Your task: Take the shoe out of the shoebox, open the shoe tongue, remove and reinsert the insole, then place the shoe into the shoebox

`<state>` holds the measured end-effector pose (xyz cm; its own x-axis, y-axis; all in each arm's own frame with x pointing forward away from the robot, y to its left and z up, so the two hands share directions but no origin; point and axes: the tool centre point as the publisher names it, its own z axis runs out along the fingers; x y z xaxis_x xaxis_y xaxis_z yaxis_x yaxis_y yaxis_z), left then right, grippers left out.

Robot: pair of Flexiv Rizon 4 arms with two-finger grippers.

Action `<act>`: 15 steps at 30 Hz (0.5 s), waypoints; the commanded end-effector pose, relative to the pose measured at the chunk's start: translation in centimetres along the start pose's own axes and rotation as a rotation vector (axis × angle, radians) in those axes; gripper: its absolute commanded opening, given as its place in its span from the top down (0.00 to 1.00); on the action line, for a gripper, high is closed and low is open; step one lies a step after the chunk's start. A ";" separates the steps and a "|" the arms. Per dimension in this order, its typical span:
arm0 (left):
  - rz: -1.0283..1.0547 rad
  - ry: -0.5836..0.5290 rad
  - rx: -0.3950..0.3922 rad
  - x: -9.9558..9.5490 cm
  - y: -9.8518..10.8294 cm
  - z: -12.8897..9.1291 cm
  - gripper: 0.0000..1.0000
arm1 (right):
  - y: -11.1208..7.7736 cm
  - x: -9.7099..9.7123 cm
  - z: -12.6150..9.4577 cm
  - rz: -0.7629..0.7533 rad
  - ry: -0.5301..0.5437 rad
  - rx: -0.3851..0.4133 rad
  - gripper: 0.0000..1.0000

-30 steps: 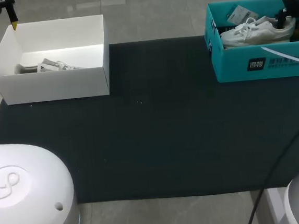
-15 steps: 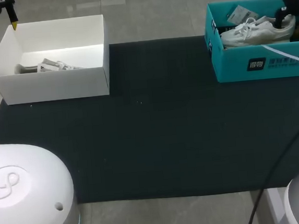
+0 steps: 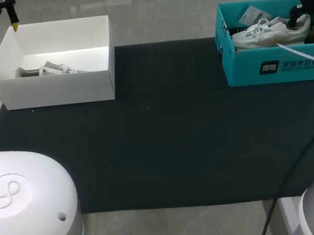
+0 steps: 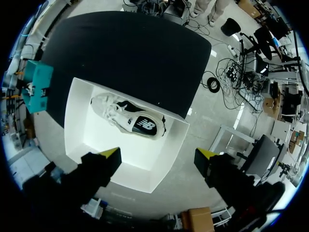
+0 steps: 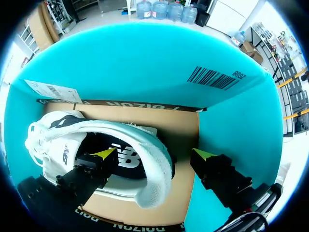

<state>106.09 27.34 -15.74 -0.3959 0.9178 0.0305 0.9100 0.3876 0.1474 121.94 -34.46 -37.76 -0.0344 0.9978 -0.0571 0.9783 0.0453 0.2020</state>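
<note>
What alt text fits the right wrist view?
The open right gripper straddles the heel of a white shoe lying in a teal shoebox. One yellow-tipped finger is inside the shoe's opening; the other is outside, apart from the heel.

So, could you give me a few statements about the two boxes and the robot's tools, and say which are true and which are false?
1. A white shoe lies in the teal box. True.
2. The white box is empty. False: it holds a second shoe.
3. The right tool straddles the white shoe's heel, one finger over the shoe's opening and the other outside the heel. True.
4. The left tool grips the second shoe. False: it hangs open above the white box, touching nothing.
</note>
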 end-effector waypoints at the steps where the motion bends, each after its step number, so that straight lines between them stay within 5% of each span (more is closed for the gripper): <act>1: 0.001 0.003 0.000 0.0 0.0 -0.1 0.00 | 0.8 -0.4 0.5 -0.003 0.004 0.516 0.00; 3: 0.001 0.003 0.000 0.0 0.0 -0.1 0.00 | 0.6 -0.4 0.6 -0.002 0.006 0.525 0.07; 7: 0.001 0.003 0.000 0.0 0.0 -0.1 0.00 | 0.2 -0.5 1.2 0.010 0.004 0.547 0.50; 15: 0.001 0.003 0.000 0.0 0.0 -0.1 0.00 | 0.2 -0.7 2.0 0.017 -0.018 0.580 0.60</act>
<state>106.09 27.34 -15.74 -0.3959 0.9178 0.0305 0.9100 0.3876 0.1474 121.19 -35.07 -39.01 -0.0198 0.9969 -0.0764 0.9828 0.0334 0.1816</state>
